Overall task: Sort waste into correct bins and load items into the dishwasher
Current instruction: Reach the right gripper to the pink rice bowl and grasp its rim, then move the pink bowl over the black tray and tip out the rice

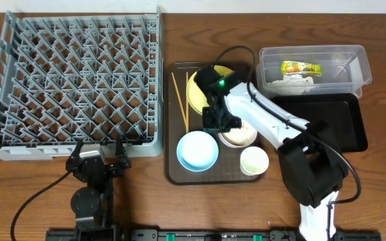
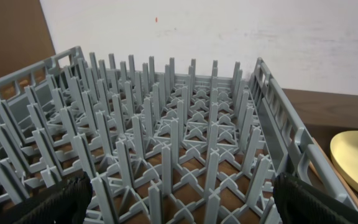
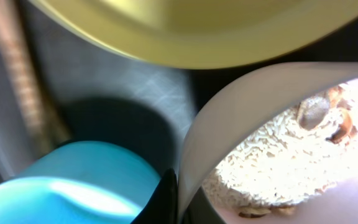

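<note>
Overhead: white bowl [image 1: 243, 137] sits mid-frame on brown tray [image 1: 228, 171], R gripper [image 1: 224, 124] pinched shut on its left rim. Prob stiff, light, slick, w/ loose rice scraps [image 3: 272, 155] inside, so keep level. L gripper [image 1: 99, 152] wide open.

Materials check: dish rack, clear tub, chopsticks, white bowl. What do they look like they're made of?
dish rack: moulded plastic, matte grey; uniform pegs and lattice in one piece.
clear tub: transparent plastic, slightly glossy; see-through walls, rounded rim.
chopsticks: probably wood or bamboo; thin, pale tan, dull.
white bowl: ceramic or melamine, can't tell; smooth, thin white rim.
</note>
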Controlling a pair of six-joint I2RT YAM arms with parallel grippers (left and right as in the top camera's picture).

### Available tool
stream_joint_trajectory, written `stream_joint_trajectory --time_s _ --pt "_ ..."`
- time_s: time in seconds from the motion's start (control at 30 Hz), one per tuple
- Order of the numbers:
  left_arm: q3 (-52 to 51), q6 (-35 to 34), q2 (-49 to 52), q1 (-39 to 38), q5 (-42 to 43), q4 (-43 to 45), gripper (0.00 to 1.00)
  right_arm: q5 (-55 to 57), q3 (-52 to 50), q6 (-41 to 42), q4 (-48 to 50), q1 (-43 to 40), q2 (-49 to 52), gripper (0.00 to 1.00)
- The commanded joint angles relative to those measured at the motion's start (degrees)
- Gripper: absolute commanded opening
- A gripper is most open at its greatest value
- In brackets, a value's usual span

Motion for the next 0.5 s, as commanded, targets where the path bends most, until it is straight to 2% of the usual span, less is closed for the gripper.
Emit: stream_joint_trajectory --time_s 0.0,0.3,0.47 --pt "-1.1 0.0 -0.3 0.2 -0.5 -2.3 0.94 -2.4 5.9 -4.4 -1.9 -0.8 0.2 0.01" --pt "-1.1 0.0 -0.3 0.2 -0.5 -2.3 0.94 -4.0 18.2 -12.0 -11.6 -4.7 0.0 0.01" --pt "-1.1 0.0 -0.3 0.2 -0.5 -2.3 0.94 -6.2 19.8 -17.1 -16.1 -9.0 -2.2 0.01"
